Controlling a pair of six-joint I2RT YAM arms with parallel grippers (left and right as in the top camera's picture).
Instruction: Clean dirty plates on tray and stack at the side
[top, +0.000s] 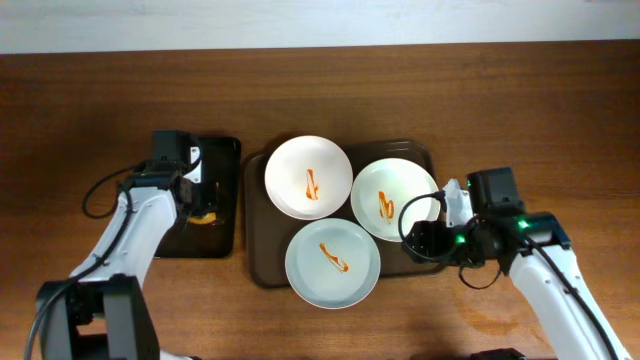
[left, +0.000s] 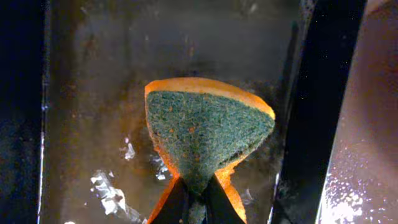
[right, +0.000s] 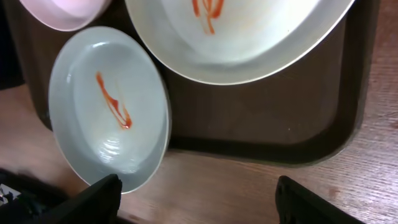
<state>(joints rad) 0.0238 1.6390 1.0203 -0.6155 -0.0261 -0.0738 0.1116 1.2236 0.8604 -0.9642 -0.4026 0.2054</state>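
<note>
Three plates with red sauce streaks sit on the brown tray (top: 256, 235): a white one (top: 290, 170) at the back, a white one (top: 412, 188) at the right, a pale blue one (top: 318, 282) at the front. My left gripper (top: 200, 205) is over the small black tray (top: 222, 160), shut on an orange sponge with a green scouring face (left: 205, 134); the fingers (left: 196, 196) pinch its middle. My right gripper (top: 425, 235) is open and empty over the brown tray's right front corner. In the right wrist view its fingers (right: 199, 199) hover above bare wood, with the pale blue plate (right: 81, 81) and a white plate (right: 261, 43) ahead.
The black tray's wet floor (left: 93, 93) lies under the sponge. Bare wooden tabletop (top: 560, 110) surrounds both trays. The brown tray's rim (right: 280, 134) runs just beyond my right fingers. The back plate's edge (right: 65, 12) shows top left in the right wrist view.
</note>
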